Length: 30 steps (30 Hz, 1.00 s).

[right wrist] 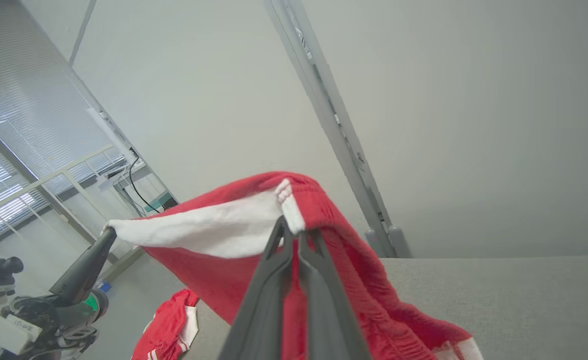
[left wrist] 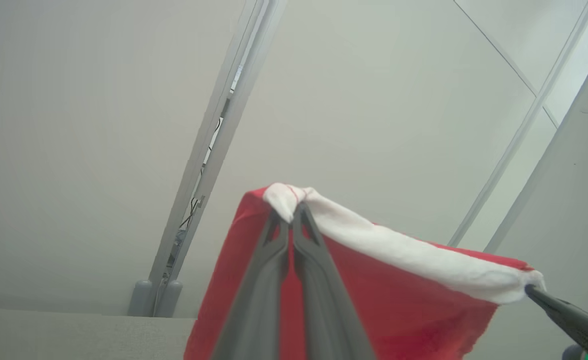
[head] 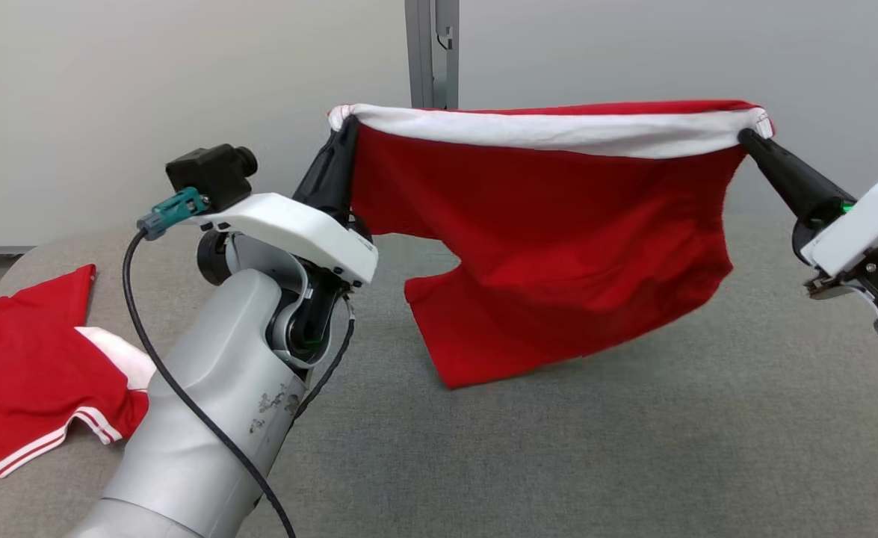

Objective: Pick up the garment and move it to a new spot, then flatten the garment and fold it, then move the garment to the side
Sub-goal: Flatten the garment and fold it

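Grey fabric bench (head: 595,448) before a pale wall (head: 110,112); left hand (head: 347,125) and right hand (head: 745,137) each pinch the red garment (head: 558,224) by its white band.

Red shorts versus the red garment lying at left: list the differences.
The red shorts hang stretched between the left gripper and right gripper; the other red garment lies crumpled on the table. The shorts show a broad white waistband; the other, thin white stripes. Both are red.

Red-white shirt (head: 24,373) lying on grey table (head: 633,463); metal post (head: 431,52) behind.
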Tool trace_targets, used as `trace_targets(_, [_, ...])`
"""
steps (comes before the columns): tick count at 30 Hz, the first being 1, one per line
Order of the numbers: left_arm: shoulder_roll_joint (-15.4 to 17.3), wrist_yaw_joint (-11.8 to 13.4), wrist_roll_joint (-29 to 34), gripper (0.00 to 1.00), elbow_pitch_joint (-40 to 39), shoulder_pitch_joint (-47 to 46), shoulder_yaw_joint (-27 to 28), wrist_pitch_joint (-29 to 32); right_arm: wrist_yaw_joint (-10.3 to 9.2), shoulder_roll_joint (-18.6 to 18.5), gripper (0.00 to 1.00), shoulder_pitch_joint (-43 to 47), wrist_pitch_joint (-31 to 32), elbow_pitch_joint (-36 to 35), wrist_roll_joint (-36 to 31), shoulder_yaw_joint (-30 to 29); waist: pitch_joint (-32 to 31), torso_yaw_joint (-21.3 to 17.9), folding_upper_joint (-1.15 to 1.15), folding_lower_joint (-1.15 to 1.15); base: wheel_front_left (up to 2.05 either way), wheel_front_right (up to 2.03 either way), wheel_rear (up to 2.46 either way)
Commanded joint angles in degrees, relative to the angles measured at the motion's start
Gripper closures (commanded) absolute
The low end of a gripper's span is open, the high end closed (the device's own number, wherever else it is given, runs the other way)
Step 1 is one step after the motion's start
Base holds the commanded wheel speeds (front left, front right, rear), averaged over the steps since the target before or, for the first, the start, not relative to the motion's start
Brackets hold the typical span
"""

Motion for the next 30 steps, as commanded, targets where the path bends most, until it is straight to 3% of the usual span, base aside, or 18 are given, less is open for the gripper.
trace_targets(1, [0.3, 0.5, -0.7, 1.0, 0.4, -0.3, 0.6, -0.4, 0.03, 0.7, 1.0, -0.3, 0.7, 0.3, 2.5, -0.9, -0.1, 0.1, 0.0, 0.0, 0.0, 0.0, 0.0])
trace_targets(8, [0.2, 1.6, -1.7, 1.0, 1.4, -0.5, -0.1, -0.5, 0.03, 0.4, 1.0, -1.0, 1.5, 2.0, 2.7, 0.0, 0.9, 0.7, 0.0, 0.0, 0.0, 0.0, 0.0])
trace_targets(15, [0.1, 3.9, -2.2, 1.0, 3.9, -8.9, -2.6, 3.2, 0.03, -0.1, 1.0, -9.8, 1.8, 3.3, -2.1, 1.2, 10.4, -0.1, 0.0, 0.0, 0.0, 0.0, 0.0])
trace_targets(23, [0.1, 10.7, -3.5, 1.0, 5.4, -29.8, -5.6, 2.3, 0.03, 0.5, 1.0, -30.9, 0.0, 5.2, -7.7, 1.2, 28.8, -2.3, 0.0, 0.0, 0.0, 0.0, 0.0])
trace_targets(28, [0.1, 14.8, -4.4, 1.0, 4.5, -41.5, -6.2, -2.4, 0.03, 3.0, 1.0, -41.9, -9.8, 8.7, -11.4, 2.0, 35.8, -2.7, 0.0, 0.0, 0.0, 0.0, 0.0])
trace_targets(30, [0.1, 16.4, -1.8, 1.0, 2.4, -44.3, -4.2, -2.6, 0.03, 4.1, 1.0, -43.5, -12.7, 10.1, -10.9, 2.7, 37.4, -2.7, 0.0, 0.0, 0.0, 0.0, 0.0])
